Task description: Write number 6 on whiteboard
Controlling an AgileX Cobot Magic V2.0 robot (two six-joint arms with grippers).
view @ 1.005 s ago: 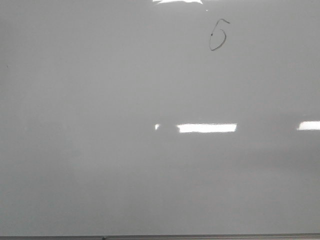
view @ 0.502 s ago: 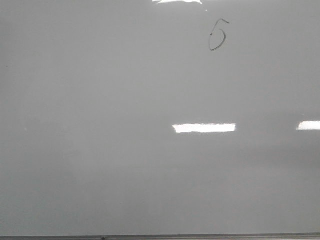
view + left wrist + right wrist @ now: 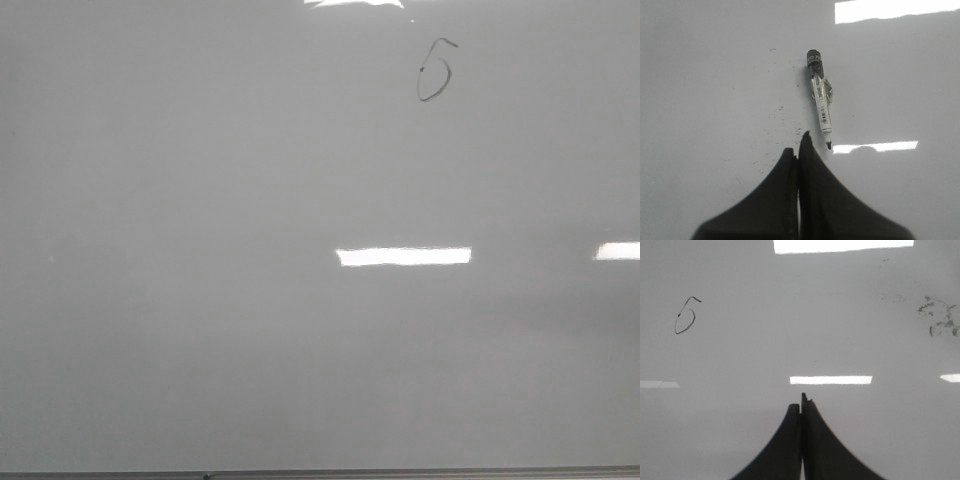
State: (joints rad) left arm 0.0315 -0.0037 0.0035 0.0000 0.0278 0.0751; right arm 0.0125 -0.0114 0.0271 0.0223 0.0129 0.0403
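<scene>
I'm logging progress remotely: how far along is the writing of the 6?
Done: a digit with a hooked top and a lower loop stands on the whiteboard; it reads as a 6 or a 5. In hand: nothing. The marker lies on the board, uncapped, just beyond the left gripper, whose jaws are shut and empty. The right gripper is shut too. Left: apparently nothing but a legibility check.

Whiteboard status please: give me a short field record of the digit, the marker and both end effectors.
whiteboard: glossy, with light reflections
number 6: drawn, far right area in front view
marker: lying on the board, uncapped, held by neither arm
left end effector: shut, empty, tip close beside marker
right end effector: shut, empty
smudges: faint dark marks in right wrist view
</scene>
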